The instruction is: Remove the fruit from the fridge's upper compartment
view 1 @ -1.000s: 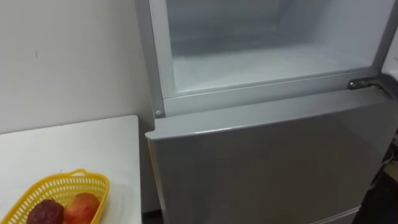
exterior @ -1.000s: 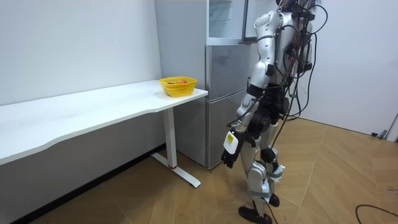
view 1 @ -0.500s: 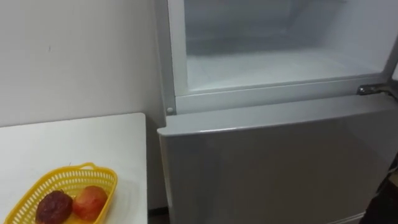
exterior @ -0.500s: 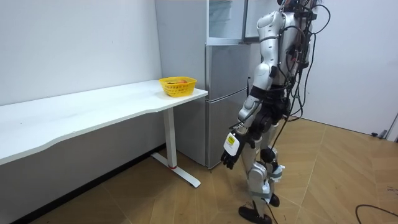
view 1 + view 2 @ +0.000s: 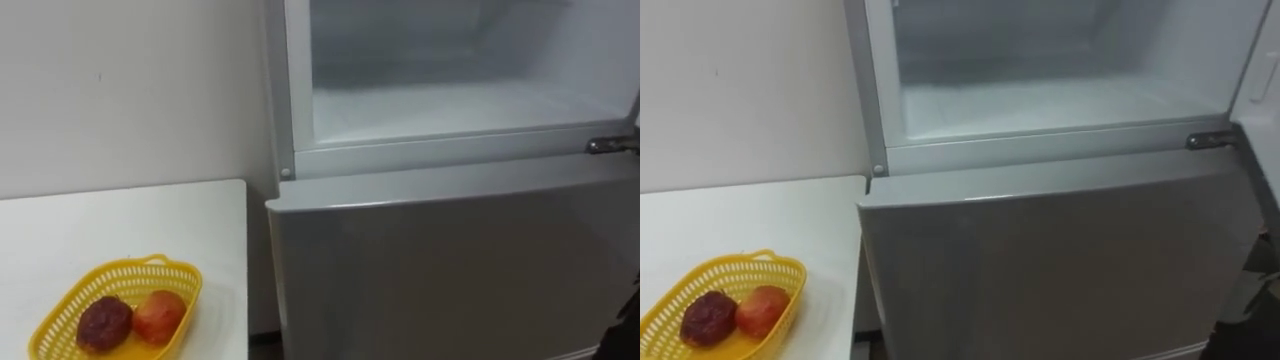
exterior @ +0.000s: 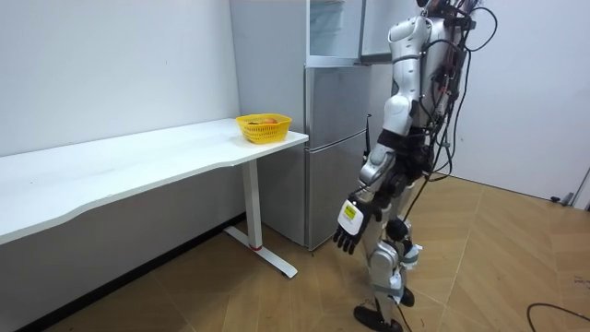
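Standing before the fridge (image 6: 327, 138), I find its upper compartment (image 5: 460, 105) open, white inner floor exposed, above the shut lower door (image 5: 450, 270). Left of the fridge, a white table (image 5: 120, 215) carries a yellow basket (image 5: 120, 268) holding a dark red fruit (image 5: 104, 322) and an orange-red fruit (image 5: 160, 315), side by side. My left hand (image 6: 348, 239) hangs low before the fridge, fingers loosely spread, grasping nothing.
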Robot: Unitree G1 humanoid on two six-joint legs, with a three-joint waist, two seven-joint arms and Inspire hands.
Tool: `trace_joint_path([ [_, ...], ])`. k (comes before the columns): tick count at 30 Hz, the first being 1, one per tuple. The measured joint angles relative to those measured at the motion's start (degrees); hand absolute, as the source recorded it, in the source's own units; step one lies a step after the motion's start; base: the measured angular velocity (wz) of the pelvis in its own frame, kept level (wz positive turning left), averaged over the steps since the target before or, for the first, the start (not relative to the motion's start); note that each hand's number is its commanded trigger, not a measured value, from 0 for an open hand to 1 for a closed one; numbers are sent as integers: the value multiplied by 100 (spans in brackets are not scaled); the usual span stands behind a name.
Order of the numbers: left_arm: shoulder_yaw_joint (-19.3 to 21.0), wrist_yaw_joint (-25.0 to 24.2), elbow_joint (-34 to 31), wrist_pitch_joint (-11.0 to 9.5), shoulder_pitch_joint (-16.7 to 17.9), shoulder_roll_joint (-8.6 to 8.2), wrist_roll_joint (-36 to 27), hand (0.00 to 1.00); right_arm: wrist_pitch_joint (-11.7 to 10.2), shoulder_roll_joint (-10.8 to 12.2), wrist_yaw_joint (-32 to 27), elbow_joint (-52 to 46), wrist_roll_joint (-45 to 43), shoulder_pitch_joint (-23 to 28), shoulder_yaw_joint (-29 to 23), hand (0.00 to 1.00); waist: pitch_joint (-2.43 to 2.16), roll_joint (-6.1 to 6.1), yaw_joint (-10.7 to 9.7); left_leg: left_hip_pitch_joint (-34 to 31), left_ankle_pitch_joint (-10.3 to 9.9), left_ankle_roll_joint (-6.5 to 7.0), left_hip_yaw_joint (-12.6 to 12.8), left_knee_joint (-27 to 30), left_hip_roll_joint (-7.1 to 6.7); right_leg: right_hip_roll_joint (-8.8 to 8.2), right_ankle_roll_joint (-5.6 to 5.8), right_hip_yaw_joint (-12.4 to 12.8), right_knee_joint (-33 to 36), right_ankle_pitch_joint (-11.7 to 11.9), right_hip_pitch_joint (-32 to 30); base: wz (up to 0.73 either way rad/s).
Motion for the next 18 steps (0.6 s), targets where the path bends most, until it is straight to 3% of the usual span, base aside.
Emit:
trace_joint_path([
  [1,45,0,7,1,4,-4,4,0,72,-19,59,-61,-9,-37,4,0,2,-26,11,-11,12,-1,-1,1,-3,-7,-9,0,31,-7,-26,5],
  [2,88,1,43,2,-6,9,22,0,159,-60,203,-101,-315,-125,82,0,34,-89,35,-23,34,-7,-20,5,-8,-25,-24,-18,83,-30,-78,0],
  [4,79,1,78,7,-5,18,45,0,155,-62,470,-158,-422,-388,173,0,37,-175,111,-63,43,-15,-40,66,15,-37,-39,-28,67,-22,-91,0],
  [6,4,4,111,25,-26,54,54,0,80,-172,884,-146,-478,-1022,250,0,36,-320,157,-130,42,-16,-150,206,38,-25,-90,-109,8,8,-22,17],
  [8,-113,17,116,59,-41,129,51,0,-57,-327,1250,-118,-473,-1209,291,0,4,-358,202,-102,47,-27,-211,214,71,22,-96,-168,-180,54,138,38],
  [11,-223,60,100,191,-26,122,44,0,-133,-380,1841,60,-498,-1249,492,0,19,-461,411,-40,40,-53,-218,241,125,59,-124,-290,-386,132,336,18],
  [18,-441,76,-16,380,-60,33,46,0,-109,-371,2704,317,-589,-1255,736,0,22,-363,551,-149,0,-80,-360,302,110,40,-90,-481,-476,139,415,18],
])
